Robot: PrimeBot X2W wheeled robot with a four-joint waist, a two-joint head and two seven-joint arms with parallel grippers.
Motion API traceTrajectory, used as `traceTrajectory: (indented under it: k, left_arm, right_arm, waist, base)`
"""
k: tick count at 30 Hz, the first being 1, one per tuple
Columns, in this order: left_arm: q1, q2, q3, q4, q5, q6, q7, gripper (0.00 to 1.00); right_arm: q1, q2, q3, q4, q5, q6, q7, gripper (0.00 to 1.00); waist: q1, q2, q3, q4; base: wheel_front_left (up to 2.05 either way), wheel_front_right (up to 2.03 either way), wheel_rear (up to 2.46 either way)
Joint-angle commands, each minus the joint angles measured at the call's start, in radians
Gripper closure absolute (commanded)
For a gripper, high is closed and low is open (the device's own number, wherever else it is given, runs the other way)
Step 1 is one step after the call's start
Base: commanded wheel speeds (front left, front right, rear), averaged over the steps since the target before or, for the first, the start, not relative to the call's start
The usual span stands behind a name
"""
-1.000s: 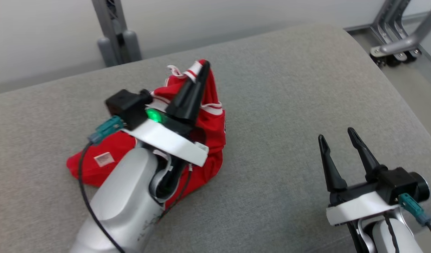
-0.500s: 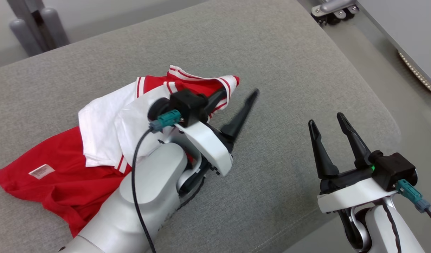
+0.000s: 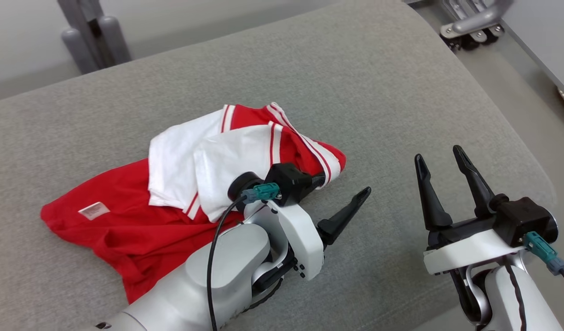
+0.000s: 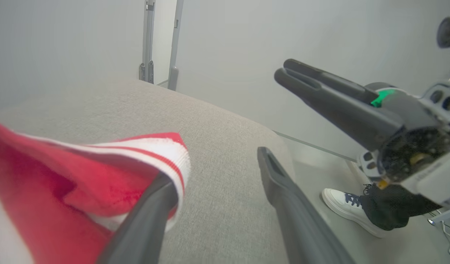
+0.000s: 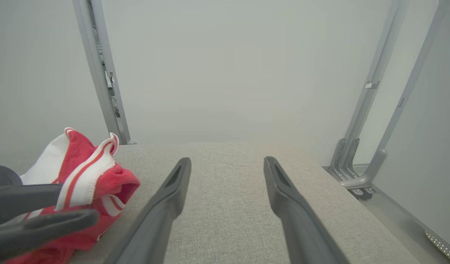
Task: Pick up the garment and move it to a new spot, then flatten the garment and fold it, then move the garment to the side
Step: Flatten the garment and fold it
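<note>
The red garment [image 3: 125, 230] with white striped sleeves lies crumpled on the grey cushion [image 3: 378, 92], left of the middle. My left gripper [image 3: 339, 193] sits at the garment's right edge, jaws wide apart. One finger touches the striped hem and the other points out over bare cushion. In the left wrist view the hem [image 4: 166, 154] drapes over the left finger [image 4: 151, 216] of that gripper [image 4: 214, 165], with nothing pinched. My right gripper [image 3: 437, 154] hovers open and empty to the right, apart from the cloth. From the right wrist view, the right gripper [image 5: 227, 161] faces bare cushion, with the garment [image 5: 89, 172] at its left.
Grey metal posts [image 3: 93, 37] stand behind the cushion, and a wheeled frame foot [image 3: 470, 27] at the far right. The cushion's right edge drops to the floor. A person's white shoe [image 4: 342, 205] stands on the floor beyond that edge.
My left gripper went from shut on the raised garment to wide open. The garment has dropped and now lies spread on the cushion. The head camera has shifted; my right gripper stays open.
</note>
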Motion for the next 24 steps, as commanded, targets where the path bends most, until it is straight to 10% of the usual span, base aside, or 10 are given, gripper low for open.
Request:
traceTrajectory:
  k: [1, 16, 24]
  left_arm:
    - [-0.029, 0.005, -0.024, 0.005, -0.024, -0.001, -0.001, 0.0]
    - [-0.071, 0.005, -0.06, 0.095, -0.136, -0.001, -0.006, 0.0]
    - [0.034, 0.04, 0.291, -0.015, 0.089, 0.044, -0.006, 0.0]
  right_arm:
    - [-0.009, -0.004, -0.001, 0.004, -0.01, 0.0, 0.0, 0.0]
    - [0.017, -0.004, -0.017, 0.022, -0.043, 0.0, 0.0, 0.0]
    - [0.057, -0.004, -0.055, -0.012, -0.072, 0.0, 0.0, 0.0]
  waist:
    - [0.0, 0.0, -0.022, 0.028]
    - [0.0, 0.0, -0.111, 0.11]
    - [0.0, 0.0, -0.162, 0.213]
  base:
    - [0.0, 0.0, 0.0]
    - [0.0, 0.0, 0.0]
    - [0.0, 0.0, 0.0]
